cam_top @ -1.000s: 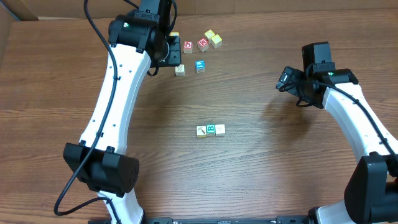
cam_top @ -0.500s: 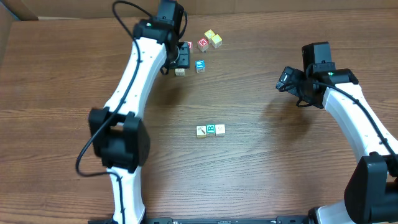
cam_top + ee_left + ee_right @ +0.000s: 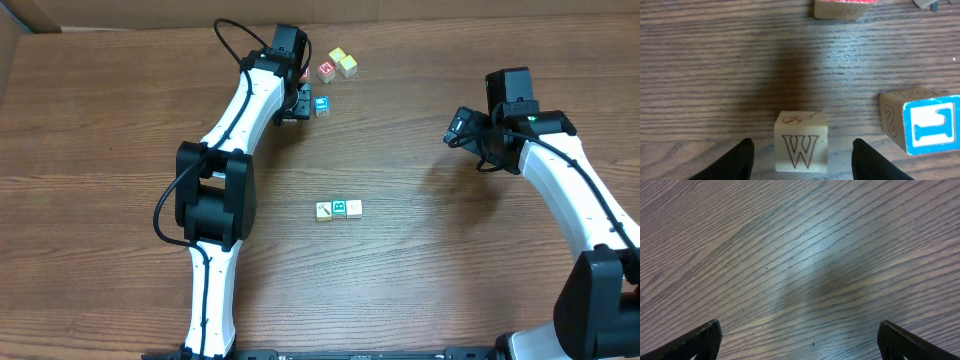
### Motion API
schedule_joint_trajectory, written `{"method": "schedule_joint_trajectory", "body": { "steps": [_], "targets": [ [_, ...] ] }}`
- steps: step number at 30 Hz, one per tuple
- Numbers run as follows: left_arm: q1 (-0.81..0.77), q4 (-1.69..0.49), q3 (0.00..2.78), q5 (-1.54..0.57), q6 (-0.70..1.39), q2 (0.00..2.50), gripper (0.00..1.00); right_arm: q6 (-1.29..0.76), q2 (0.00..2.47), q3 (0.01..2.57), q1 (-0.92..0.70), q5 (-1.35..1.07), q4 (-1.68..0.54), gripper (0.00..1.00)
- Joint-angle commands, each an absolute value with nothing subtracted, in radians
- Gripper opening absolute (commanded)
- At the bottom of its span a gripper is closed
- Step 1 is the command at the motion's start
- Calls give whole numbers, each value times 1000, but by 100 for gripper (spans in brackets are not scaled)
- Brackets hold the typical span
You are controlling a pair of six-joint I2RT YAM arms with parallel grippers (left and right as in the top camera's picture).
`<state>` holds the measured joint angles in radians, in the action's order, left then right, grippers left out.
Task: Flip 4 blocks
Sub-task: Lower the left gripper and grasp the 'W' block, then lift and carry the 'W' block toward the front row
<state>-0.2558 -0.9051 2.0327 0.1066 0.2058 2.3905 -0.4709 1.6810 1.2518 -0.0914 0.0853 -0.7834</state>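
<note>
A pale cream block [image 3: 801, 147] with a red outlined W on its near face stands on the table between the fingers of my left gripper [image 3: 802, 144]. The jaws are open, with a gap of bare wood on each side of the block. In the overhead view my left gripper [image 3: 298, 104] is at the far side of the table and covers this block. Three more pale blocks lie in a row mid-table: one patterned [image 3: 324, 211], one with a green B [image 3: 339, 208], one plain [image 3: 354, 208]. My right gripper [image 3: 462, 130] [image 3: 799, 326] hangs wide open over bare wood.
A blue-faced cube [image 3: 930, 131] [image 3: 322, 105] sits just right of the W block. A red-faced cube [image 3: 845, 7] lies beyond it. Another red-faced cube [image 3: 326, 71] and two yellowish cubes [image 3: 343, 61] are at the far edge. A cardboard wall [image 3: 450, 8] runs behind the table.
The left arm has swung and stretched toward the far cubes. Its gripper now covers the pale block that showed beside it earlier. The right arm has not moved.
</note>
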Motion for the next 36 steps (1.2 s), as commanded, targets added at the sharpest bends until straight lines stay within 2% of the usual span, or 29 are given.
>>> {"method": "schedule_joint_trajectory", "body": {
  "steps": [1, 5, 12, 16, 25, 27, 31, 36],
  "targets": [
    [-262, -897, 2030, 146, 187, 2419, 55, -466, 1670, 1266, -89, 88, -780, 100],
    [-262, -886, 2030, 137, 187, 2446, 50, -466, 1670, 1266, -89, 88, -780, 100],
    [-262, -882, 2031, 138, 187, 2459, 31, -466, 1670, 1266, -89, 88, -780, 100],
    [-262, -889, 2046, 138, 187, 2458, 24, -466, 1670, 1266, -89, 88, -780, 100],
    [-262, -971, 2111, 137, 190, 2384, 24, -466, 1670, 1266, -89, 88, -780, 100],
    [-262, -1009, 2118, 138, 204, 2343, 20, -466, 1670, 1266, -89, 88, -780, 100],
    [-262, -1119, 2119, 129, 252, 2228, 14, -466, 1670, 1266, -89, 88, -780, 100],
    [-262, -1290, 2119, 92, 278, 2045, 16, -466, 1670, 1266, -89, 88, -780, 100]
  ]
}}
